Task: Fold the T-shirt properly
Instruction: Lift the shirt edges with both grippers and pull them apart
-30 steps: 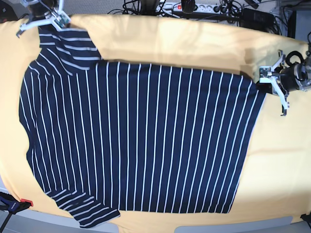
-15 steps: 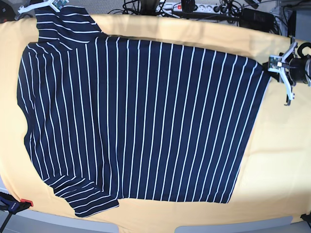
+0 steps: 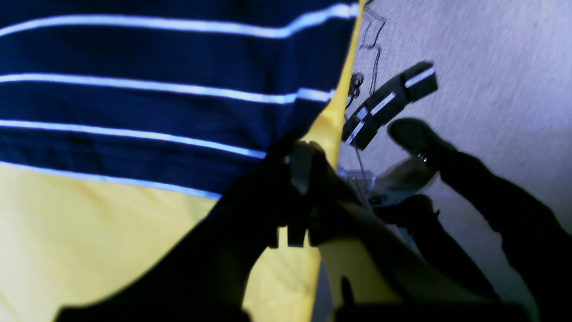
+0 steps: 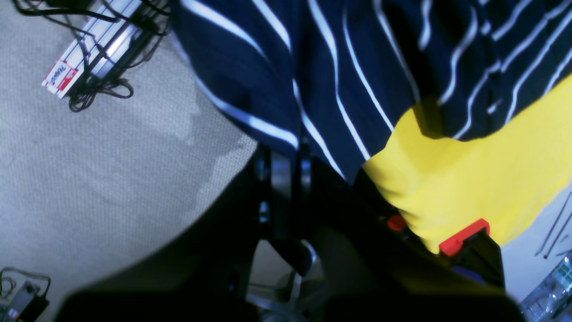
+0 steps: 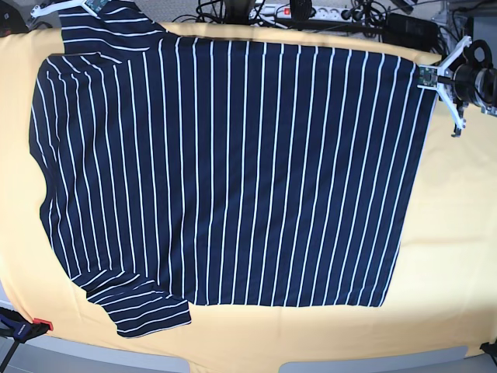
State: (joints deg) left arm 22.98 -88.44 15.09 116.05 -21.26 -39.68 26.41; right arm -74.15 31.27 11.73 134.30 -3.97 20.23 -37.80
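The T-shirt [image 5: 233, 171], dark navy with thin white stripes, lies spread nearly flat over the yellow cloth [image 5: 458, 233] on the table. Its lower sleeve [image 5: 144, 307] sits at the near left. My left gripper [image 5: 429, 75] is at the far right corner, shut on the hem corner; in the left wrist view the gripper [image 3: 298, 154] pinches the striped cloth [image 3: 156, 103] at the table's edge. My right gripper [image 5: 84, 6] is at the far left, shut on the upper sleeve; in the right wrist view the gripper [image 4: 286, 150] clamps the shirt's edge [image 4: 339, 67].
Cables and a power strip [image 5: 311, 12] run behind the table's far edge. A red clamp [image 5: 43, 324] sits at the near left corner, and another red clamp [image 4: 462, 237] shows under the yellow cloth. Black adapters [image 3: 389, 103] lie on the grey floor beyond the edge.
Both grippers have pulled the shirt's far edge back toward the table's far edge. The shirt has stretched out and now covers most of the yellow strip that showed behind it.
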